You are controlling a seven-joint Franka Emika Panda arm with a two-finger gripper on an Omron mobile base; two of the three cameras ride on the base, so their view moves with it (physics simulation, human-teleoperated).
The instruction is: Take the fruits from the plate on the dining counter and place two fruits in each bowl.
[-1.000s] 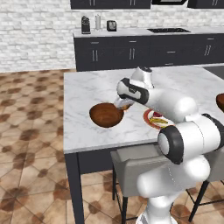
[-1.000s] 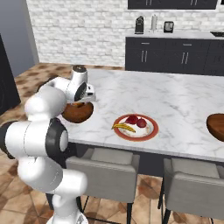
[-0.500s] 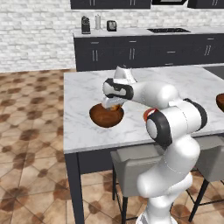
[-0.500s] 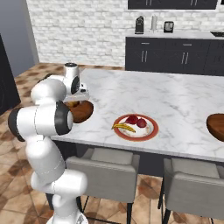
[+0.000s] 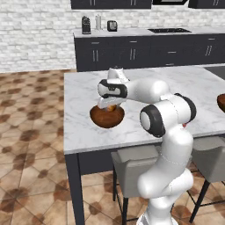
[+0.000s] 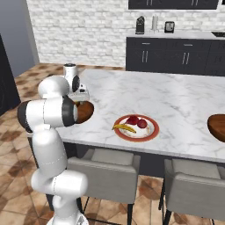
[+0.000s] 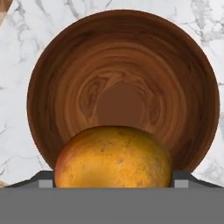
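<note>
The gripper hangs directly over the near bowl at the left end of the dining counter, which reads as the carry of one fruit to its drop point: from the hand view the orange fruit, mango-like with a yellow-orange skin, sits between the two finger tips with the empty wooden hollow of the bowl centred beneath it, so a release here would likely land it inside. The jaws stand wide, yet they are closed on that fruit, which fills the span between them; it appears raised above the bowl, not resting in it. The plate lies well apart toward the middle of the counter, with a yellow banana and two red round fruits on it. The second bowl sits at the far right edge of the counter, and whether it holds anything cannot be told from these views.
</note>
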